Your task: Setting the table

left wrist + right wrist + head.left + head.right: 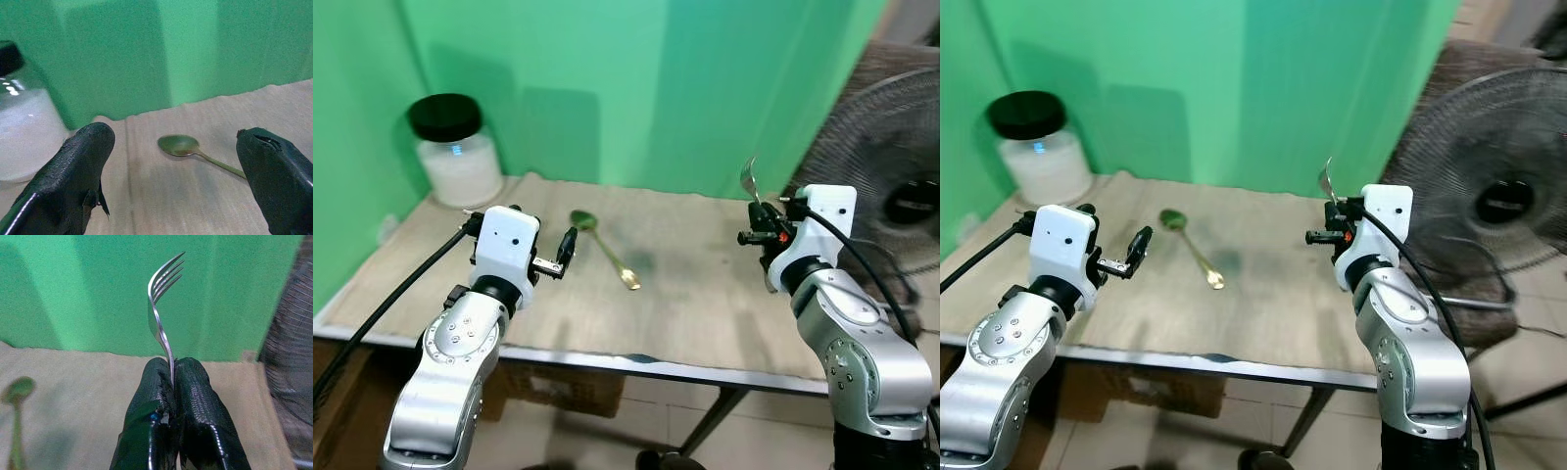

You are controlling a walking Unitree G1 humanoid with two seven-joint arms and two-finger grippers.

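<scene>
Fork (161, 328) is clamped upright in the right gripper (172, 382) above the worktop (705, 323), left gripper (171, 181) is held apart near the spoon (605, 249); fork should be lowered flat, parallel to the spoon, before release.

The fork (165, 318) handle is hidden between the right tool (173, 377) fingers; the fan (886, 186) is cut off.
</scene>
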